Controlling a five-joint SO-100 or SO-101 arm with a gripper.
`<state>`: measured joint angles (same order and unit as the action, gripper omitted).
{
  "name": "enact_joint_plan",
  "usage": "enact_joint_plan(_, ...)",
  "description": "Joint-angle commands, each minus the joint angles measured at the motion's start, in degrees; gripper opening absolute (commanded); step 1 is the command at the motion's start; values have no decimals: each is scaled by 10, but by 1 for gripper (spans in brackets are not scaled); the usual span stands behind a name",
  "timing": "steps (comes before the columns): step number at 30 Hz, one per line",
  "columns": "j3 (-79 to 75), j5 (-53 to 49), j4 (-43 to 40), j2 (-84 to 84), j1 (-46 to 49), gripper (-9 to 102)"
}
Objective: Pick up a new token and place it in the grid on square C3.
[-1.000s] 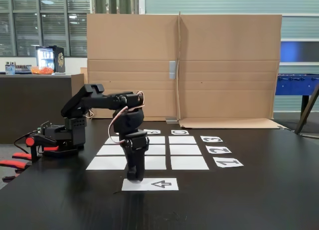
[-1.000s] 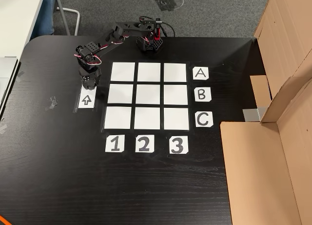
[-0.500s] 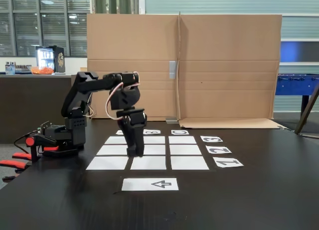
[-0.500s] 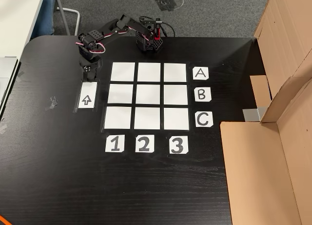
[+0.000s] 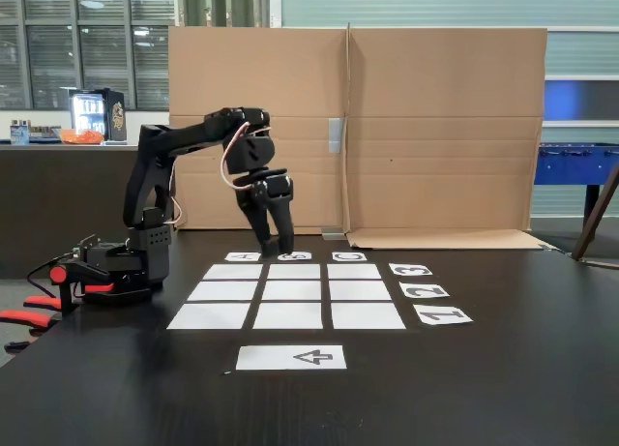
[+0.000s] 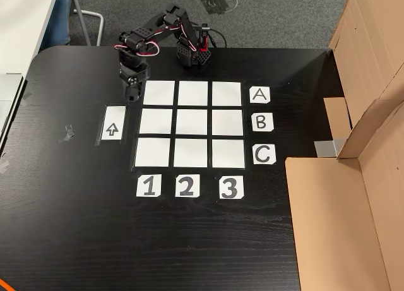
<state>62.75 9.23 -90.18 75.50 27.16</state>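
Two fixed views, taken in turn.

Side view, arm: base at left of frame on the black table (image 5: 503, 369); upper links rise, then reach right; wrist bends down.
Side view, gripper (image 5: 274, 246): raised at centre-left, fingers pointing down above the grid (image 5: 290, 291); whether it is clenched or released I cannot tell; no token can be made out between the fingers.
Side view, arrow sheet (image 5: 291, 357): lower centre, bare.

Top view, arm: folded at upper centre, base just above the grid (image 6: 190, 124).
Top view, gripper (image 6: 132, 96): beside the grid's upper-left corner, just above the arrow sheet (image 6: 112, 123); grasp unclear.
Top view, square C3 (image 6: 228, 153): lower right of the grid, plain white, between the C card (image 6: 264, 154) and 3 card (image 6: 231, 187).
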Motion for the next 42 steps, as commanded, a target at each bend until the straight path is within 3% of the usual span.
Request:
enact_joint_plan(1,6,9,-14,62,-44,0)
enact_joint_plan(14,56,67,-25,119,-207,0)
enact_joint_plan(26,51,112,11,69,-333,0)
enact_joint_plan(42,-131,127,35,-119,-417,0)
